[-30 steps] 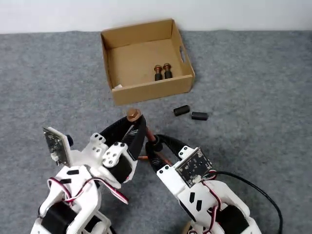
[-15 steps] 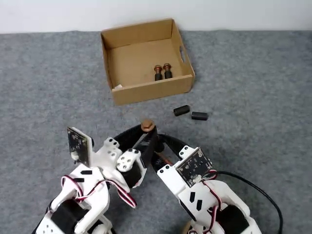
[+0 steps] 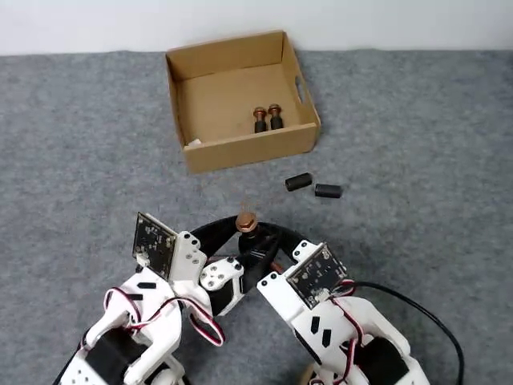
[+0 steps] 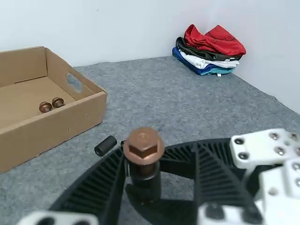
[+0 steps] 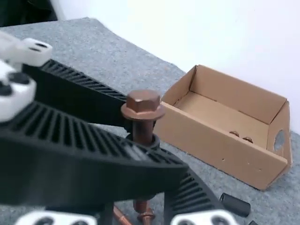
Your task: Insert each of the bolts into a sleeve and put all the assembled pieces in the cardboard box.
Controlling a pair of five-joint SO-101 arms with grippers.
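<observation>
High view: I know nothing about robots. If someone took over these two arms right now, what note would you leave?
Left gripper: opening around an upright bolt.
Right gripper: pressed up to the same bolt; what it grips is hidden.
Things: two loose sleeves lie just outside the cardboard box; loose bolts lie under the grippers.
Done: two assembled pieces lie in the box.
Left: finish sleeving the held bolt, box it, then pair up and box the rest.
</observation>
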